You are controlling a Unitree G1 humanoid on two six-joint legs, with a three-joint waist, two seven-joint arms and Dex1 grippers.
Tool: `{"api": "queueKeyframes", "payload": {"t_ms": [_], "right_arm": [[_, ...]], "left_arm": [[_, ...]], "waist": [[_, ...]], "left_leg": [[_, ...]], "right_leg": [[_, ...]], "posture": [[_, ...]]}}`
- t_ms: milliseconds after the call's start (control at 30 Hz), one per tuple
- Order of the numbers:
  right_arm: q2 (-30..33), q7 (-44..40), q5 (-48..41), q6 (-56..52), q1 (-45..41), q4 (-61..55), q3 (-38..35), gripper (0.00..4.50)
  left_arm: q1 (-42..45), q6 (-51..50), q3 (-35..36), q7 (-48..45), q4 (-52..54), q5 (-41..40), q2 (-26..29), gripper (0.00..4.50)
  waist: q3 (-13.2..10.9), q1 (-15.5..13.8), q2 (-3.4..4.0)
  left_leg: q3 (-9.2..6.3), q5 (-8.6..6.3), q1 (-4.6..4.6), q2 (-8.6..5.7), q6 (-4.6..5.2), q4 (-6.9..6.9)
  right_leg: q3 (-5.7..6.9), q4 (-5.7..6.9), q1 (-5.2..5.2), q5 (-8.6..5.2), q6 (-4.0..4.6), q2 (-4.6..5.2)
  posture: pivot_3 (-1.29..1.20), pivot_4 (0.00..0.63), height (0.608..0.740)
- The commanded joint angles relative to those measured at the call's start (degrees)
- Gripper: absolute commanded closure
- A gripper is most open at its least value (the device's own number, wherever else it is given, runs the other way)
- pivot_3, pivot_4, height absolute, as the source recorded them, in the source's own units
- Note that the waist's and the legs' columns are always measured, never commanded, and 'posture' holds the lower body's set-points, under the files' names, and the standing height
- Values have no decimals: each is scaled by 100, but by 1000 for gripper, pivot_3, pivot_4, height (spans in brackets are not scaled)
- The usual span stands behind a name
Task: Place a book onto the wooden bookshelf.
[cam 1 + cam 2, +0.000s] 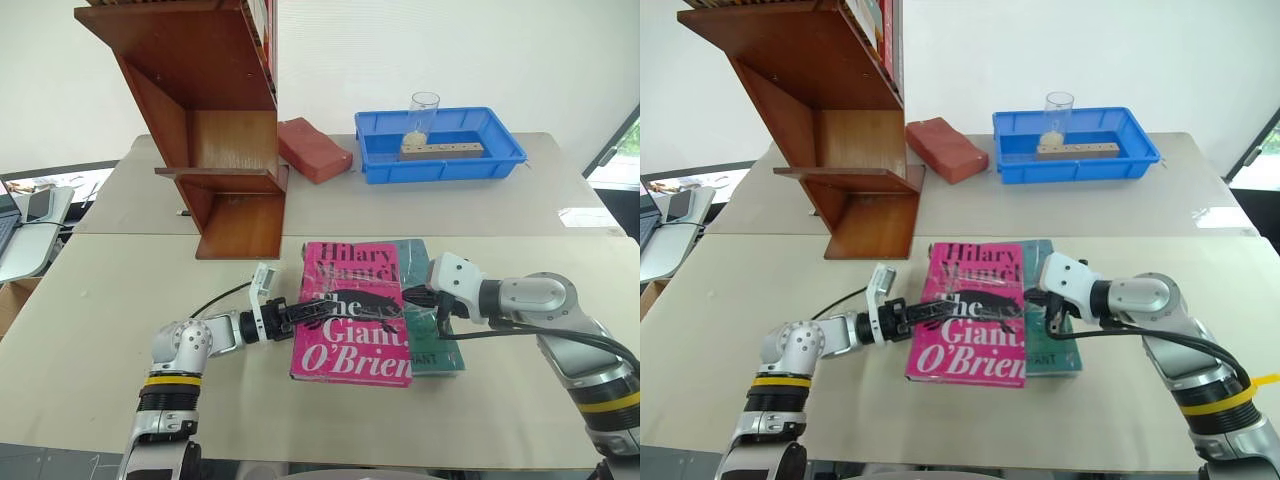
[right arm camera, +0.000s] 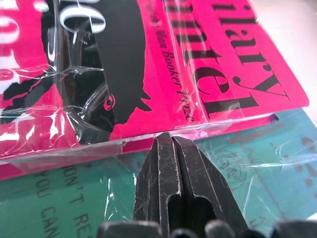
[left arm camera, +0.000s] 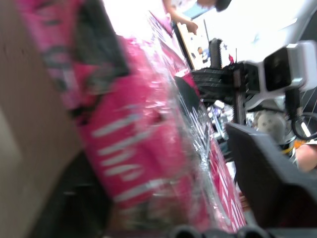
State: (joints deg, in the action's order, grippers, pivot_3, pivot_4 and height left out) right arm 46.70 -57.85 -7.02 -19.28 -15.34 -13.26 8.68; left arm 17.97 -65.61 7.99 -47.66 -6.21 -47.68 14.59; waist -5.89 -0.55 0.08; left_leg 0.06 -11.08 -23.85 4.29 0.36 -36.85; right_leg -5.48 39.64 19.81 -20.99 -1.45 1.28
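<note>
At the far left of the table [image 1: 120,300], the wooden bookshelf [image 1: 215,120] stands with bare lower shelves, close to the book [image 1: 352,315], leaving little open tabletop between them. The book, bright pink with a glossy wrap and a black animal figure, lies flat, overlapping a teal-green book [image 1: 438,340]. The left gripper [image 1: 318,308] is closing on the book's left edge; the right gripper [image 2: 171,144], fingers closed together, touches its right edge.

Book [image 1: 352,312] atop 2nd book [image 1: 437,335]
</note>
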Motion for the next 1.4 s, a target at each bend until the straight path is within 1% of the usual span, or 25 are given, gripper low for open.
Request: {"api": "queueKeyframes", "payload": {"t_ms": [33, 100, 200, 267, 367, 433, 467, 500, 533, 600, 700, 733, 800, 867, 967, 1067, 1233, 1333, 1400], "right_arm": [[128, -86, -224, -57, -57, -277, -322, 4500], [243, -143, -347, -110, 37, -407, -500, 4500], [702, -274, -593, -262, 325, -626, -1188, 4500], [974, -357, -822, -454, 467, -690, -1713, 4500], [1302, -541, -1223, -776, 587, -819, -2324, 4500], [1447, -638, -1462, -985, 584, -907, -2563, 4500], [1507, -663, -1627, -1124, 510, -961, -2680, 4500], [1540, -663, -1735, -1216, 454, -998, -2740, 4500], [1572, -643, -1886, -1343, 358, -1050, -2798, 4500], [1601, -595, -2055, -1494, 238, -1105, -2830, 4500], [1533, -370, -2496, -1875, -214, -1183, -2881, 4500], [1500, -275, -2665, -2025, -427, -1200, -2872, 4500], [1442, -90, -2883, -2260, -805, -1195, -2782, 4500], [1403, 29, -2994, -2370, -1033, -1167, -2681, 4500], [1304, 156, -3063, -2372, -1347, -1097, -2515, 4500], [1192, 268, -3107, -2360, -1635, -1014, -2405, 4500], [787, 520, -3151, -2340, -2513, -823, -2057, 4500], [672, 482, -3091, -2303, -2750, -771, -1899, 4500], [627, 435, -3017, -2228, -2820, -713, -1799, 4500]], "left_arm": [[-35, 2, 244, 43, 433, -295, 102, 3134], [-58, -17, 334, 79, 607, -410, 192, 3747], [43, 268, 559, -92, 1159, -469, 627, 3753], [240, 785, 354, -360, 1679, -174, 1016, 3754], [750, 1941, -272, -651, 2419, 658, 1483, 3755], [1106, 2725, -610, -788, 2657, 1212, 1642, 3755], [1435, 3339, -745, -792, 2654, 1622, 1660, 3755], [1641, 3764, -825, -792, 2603, 1889, 1660, 3755], [1979, 4396, -922, -683, 2427, 2364, 1683, 3755], [2332, 5243, -1048, -579, 2113, 2972, 1731, 3755], [3075, 7429, -1300, -444, 1165, 4423, 2219, 3755], [3333, 7973, -1371, -347, 789, 4860, 2442, 3755], [3708, 8699, -1478, -82, 74, 5534, 2825, 3755], [3880, 9163, -1598, 84, -485, 5987, 3105, 3755], [3939, 9408, -1735, 104, -1000, 6466, 3510, 3755], [3913, 9395, -1756, 38, -1103, 6562, 3650, 3755], [3690, 8990, -1792, -312, -1035, 6791, 4026, 3755], [3612, 8751, -1811, -436, -1018, 6873, 4119, 3755], [3528, 8599, -1830, -563, -975, 6890, 4163, 3755]], "waist": [[0, 0, 0], [-1, -4, -1], [-3, -14, -4], [-5, -9, -6], [-9, -26, -7], [-9, -34, -5], [-9, -27, -4], [-10, -25, -6], [-10, -17, -5], [-11, 1, -5], [-13, 42, 0], [-24, 55, 5], [-35, 64, 13], [-34, 60, 14], [-34, 58, 17], [-53, 38, 27], [-59, 23, 27], [-60, 8, 26], [-60, -3, 26]], "left_leg": [[0, 0, 0, 0, 0, 1], [0, 0, -2, 0, 0, 1], [-2, 0, 2, 0, -1, 2], [-6, 0, -1, -1, -1, 5], [-6, 1, 8, -1, -4, 9], [-9, 0, 25, -5, -6, 9], [-8, 0, 23, -8, -5, 12], [-6, -1, 24, -12, -7, 11], [-7, -1, 14, -18, -7, 10], [-8, 0, 8, -21, -5, 11], [-8, -1, 11, -21, -3, 19], [-9, -1, 11, -21, -3, 19], [-11, 0, 9, -22, -2, 21], [-12, 0, 12, -24, -2, 22], [-10, -1, 9, -24, -1, 23], [-11, -1, 5, -24, -1, 23], [-8, -1, 0, -21, -1, 22], [-8, -1, -4, -20, 0, 29], [-8, 0, -7, -16, 1, 33]], "right_leg": [[0, 0, 0, 0, 0, 0], [0, -1, 0, 0, 0, 0], [1, -8, -7, 0, 0, 0], [2, -16, -9, 0, 0, 0], [5, -40, -32, 11, 13, 1], [5, -62, -60, 8, 8, 2], [1, -73, -63, 9, 7, 2], [-2, -76, -72, 10, 6, 6], [-4, -77, -68, 12, 6, 9], [-9, -81, -64, 22, 16, 8], [-13, -82, -63, 22, 16, 6], [-13, -81, -61, 22, 16, 6], [-15, -80, -56, 23, 14, 4], [-16, -80, -58, 22, 12, 6], [-14, -80, -54, 20, 7, 8], [-13, -70, -45, 5, -21, 8], [-11, -59, -28, 4, -23, 9], [-9, -45, -9, 6, -20, 7], [-5, -39, 27, 6, -20, 6]], "posture": [[0, 150, 649], [0, 150, 649], [0, 150, 649], [0, 150, 649], [0, 150, 649], [0, 150, 649], [0, 150, 649], [0, 150, 649], [0, 150, 649], [0, 150, 649], [0, 150, 649], [0, 150, 649], [0, 150, 649], [0, 150, 649], [0, 150, 649], [0, 150, 649], [0, 150, 649], [0, 150, 649], [0, 150, 649]]}}
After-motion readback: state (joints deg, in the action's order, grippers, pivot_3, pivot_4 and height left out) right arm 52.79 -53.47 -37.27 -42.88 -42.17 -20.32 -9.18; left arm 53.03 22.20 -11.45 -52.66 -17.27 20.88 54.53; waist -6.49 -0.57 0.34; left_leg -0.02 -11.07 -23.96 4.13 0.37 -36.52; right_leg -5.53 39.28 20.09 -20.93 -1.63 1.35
